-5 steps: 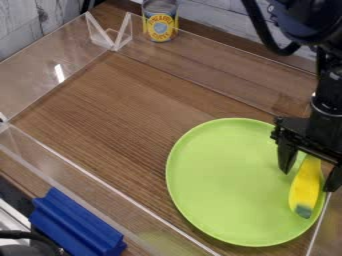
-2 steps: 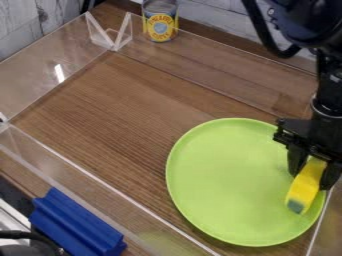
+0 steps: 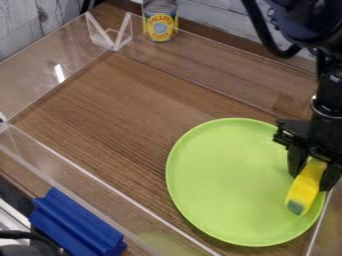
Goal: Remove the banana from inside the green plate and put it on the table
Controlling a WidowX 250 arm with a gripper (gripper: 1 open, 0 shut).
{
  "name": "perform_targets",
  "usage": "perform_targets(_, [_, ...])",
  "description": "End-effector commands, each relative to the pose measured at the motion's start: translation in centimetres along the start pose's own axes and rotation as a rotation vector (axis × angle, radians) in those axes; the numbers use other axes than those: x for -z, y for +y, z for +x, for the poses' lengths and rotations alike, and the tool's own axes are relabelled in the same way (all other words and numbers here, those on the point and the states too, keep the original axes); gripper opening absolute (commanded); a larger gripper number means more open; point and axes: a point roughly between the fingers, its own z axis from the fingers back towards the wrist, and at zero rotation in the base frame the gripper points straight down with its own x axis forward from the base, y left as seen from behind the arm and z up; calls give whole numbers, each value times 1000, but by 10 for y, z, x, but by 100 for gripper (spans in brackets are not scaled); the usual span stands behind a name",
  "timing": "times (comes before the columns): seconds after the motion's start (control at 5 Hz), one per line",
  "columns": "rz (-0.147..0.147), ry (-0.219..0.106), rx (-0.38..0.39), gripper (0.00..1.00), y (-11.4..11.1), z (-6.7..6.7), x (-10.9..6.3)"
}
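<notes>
A yellow banana (image 3: 305, 190) with a green tip lies on the right side of the round green plate (image 3: 221, 190), which rests on the brown wood-grain table (image 3: 147, 110) at the lower right. My black gripper (image 3: 309, 157) points straight down over the banana's upper end. Its fingers are shut on the banana. The banana's lower end still rests on the plate.
A yellow-labelled can (image 3: 160, 26) stands at the back beside a clear acrylic stand (image 3: 110, 33). A blue block (image 3: 74, 227) sits at the lower left outside the clear wall. Clear acrylic walls (image 3: 54, 70) border the tabletop.
The jaws have closed from wide open onto the banana's upper end. The arm itself has stayed in place.
</notes>
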Motion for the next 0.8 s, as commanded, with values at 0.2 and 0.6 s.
perform_targets(0.2, [-36,-52,10,0,-7,3,-33])
perform_targets(0.6, [-34,-36,11,0,-6,3,-40])
